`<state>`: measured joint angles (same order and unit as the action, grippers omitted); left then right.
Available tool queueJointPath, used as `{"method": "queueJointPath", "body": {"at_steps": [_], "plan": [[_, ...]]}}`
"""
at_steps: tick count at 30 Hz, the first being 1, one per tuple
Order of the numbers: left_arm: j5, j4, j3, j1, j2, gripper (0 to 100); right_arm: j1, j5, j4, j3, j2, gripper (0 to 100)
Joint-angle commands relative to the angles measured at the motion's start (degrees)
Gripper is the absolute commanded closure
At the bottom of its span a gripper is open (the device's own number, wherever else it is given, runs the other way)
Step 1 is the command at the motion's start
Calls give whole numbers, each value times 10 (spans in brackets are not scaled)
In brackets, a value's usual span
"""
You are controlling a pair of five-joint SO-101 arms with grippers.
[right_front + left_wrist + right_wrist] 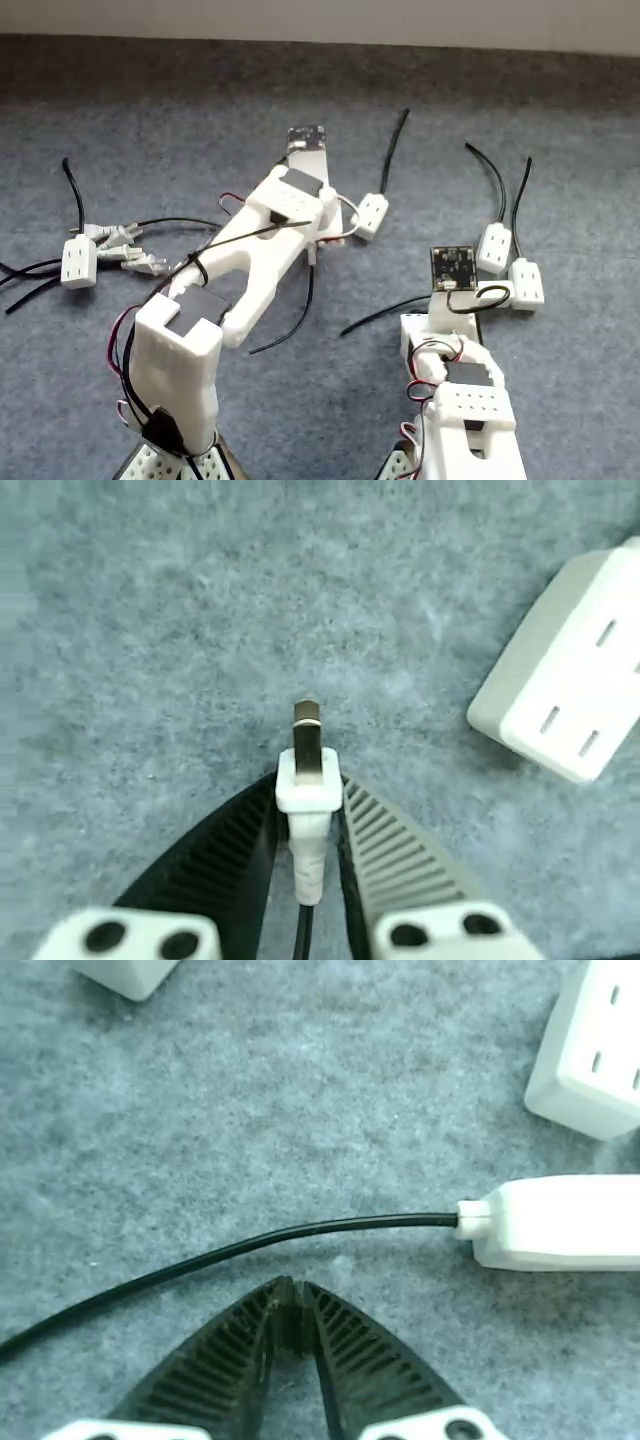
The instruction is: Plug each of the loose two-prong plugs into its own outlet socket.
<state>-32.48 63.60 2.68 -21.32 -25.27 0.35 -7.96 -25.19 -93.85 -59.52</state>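
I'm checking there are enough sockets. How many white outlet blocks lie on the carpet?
5. Far-left outlet block; middle outlet block; three at the right, rear outlet block, front outlet block and one on its side partly hidden by the right gripper, close together. The arms may hide more.

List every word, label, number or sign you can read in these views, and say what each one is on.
No readable text in any view.
outlet socket: slots only, no print visible.
plug: plain white body, no marking visible.
circuit board: any print on it is too small to read.
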Motion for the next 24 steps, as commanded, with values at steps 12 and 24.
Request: {"method": "queueJointPath", "body": {"at_steps": [12, 24], "plan": [[224, 291, 268, -5, 12, 995, -4, -7, 12, 2, 0, 982], [320, 167, 40, -7, 201, 995, -3, -7, 12, 2, 0, 982]]}}
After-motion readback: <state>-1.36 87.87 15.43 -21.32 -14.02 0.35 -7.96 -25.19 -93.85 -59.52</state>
